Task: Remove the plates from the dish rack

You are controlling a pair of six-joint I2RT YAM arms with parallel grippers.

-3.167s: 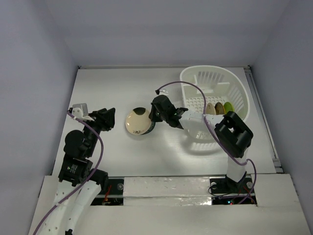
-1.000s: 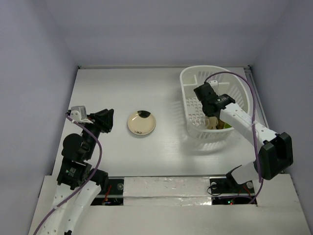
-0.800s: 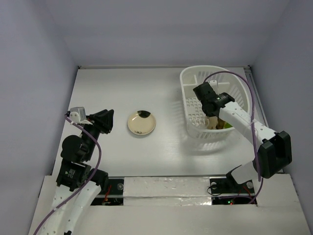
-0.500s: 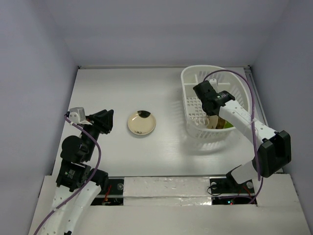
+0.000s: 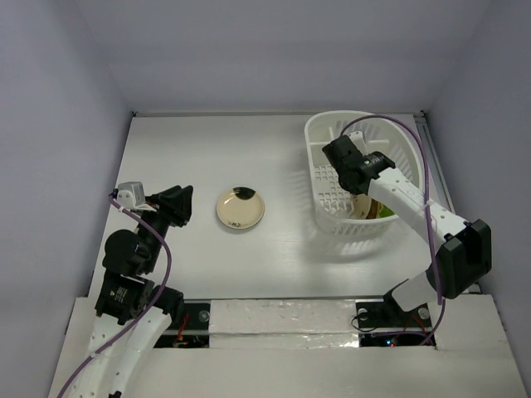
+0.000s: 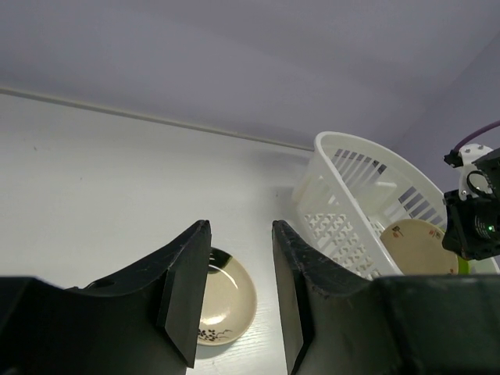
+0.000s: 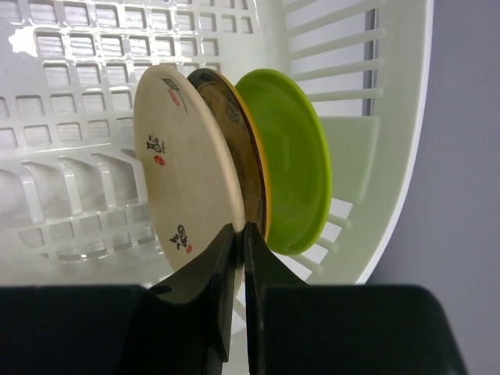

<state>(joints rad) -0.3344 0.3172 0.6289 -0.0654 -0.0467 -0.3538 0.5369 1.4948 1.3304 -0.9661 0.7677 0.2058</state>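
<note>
Right gripper [image 7: 241, 273] inside dish rack [image 7: 70, 70], pinched onto rim of upright cream plate [image 7: 183, 164], amber plate [image 7: 242, 144] and lime green plate [image 7: 293, 156] behind; left gripper [image 6: 238, 273] spread, empty, left of beige plate [image 5: 240, 208] on table [image 5: 182, 141]

Tabletop [image 5: 207, 149]: white and flat, a bit shiny, with faint lines across it.
Walls [image 5: 274, 50]: pale purple-grey, standing at the left, back and right of the tabletop.
Front strip [image 5: 282, 319]: white with shiny tape, along the near side.
Rail [image 5: 444, 182]: grey, thin, running down the tabletop's right side.
</note>
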